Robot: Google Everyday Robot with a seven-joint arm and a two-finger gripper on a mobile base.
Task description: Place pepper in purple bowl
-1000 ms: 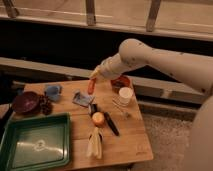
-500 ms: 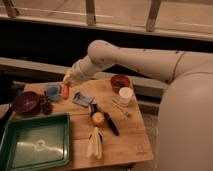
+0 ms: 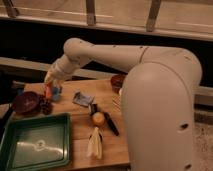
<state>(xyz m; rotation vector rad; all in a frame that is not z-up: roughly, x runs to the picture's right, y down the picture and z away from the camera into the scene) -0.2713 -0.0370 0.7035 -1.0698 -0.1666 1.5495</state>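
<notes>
Cream-white hand point(image 3: 50, 82) is hanging over the left rear of the light wooden worktop point(image 3: 75, 131), clamping the slim orange-red pepper point(image 3: 48, 92). Next to it the round glossy dark purple bowl point(image 3: 25, 102) is showing maroon inside. Also lying there: small blue cup point(image 3: 56, 93), flat green tray point(image 3: 15, 150) with a pale centre mark, round orange-yellow fruit point(image 3: 98, 119), pale yellow husked corn point(image 3: 95, 144), black stick-shaped tool point(image 3: 111, 125), blue-grey packet point(image 3: 82, 98), orange-brown bowl point(image 3: 117, 80).

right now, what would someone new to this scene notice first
The huge white robot arm fills the right side and reaches left over the wooden table. Its gripper is shut on the orange-red pepper, just beside the purple bowl near the table's left end. Nearer the camera, a green tray takes the left corner, with a round orange fruit mid-table.
</notes>
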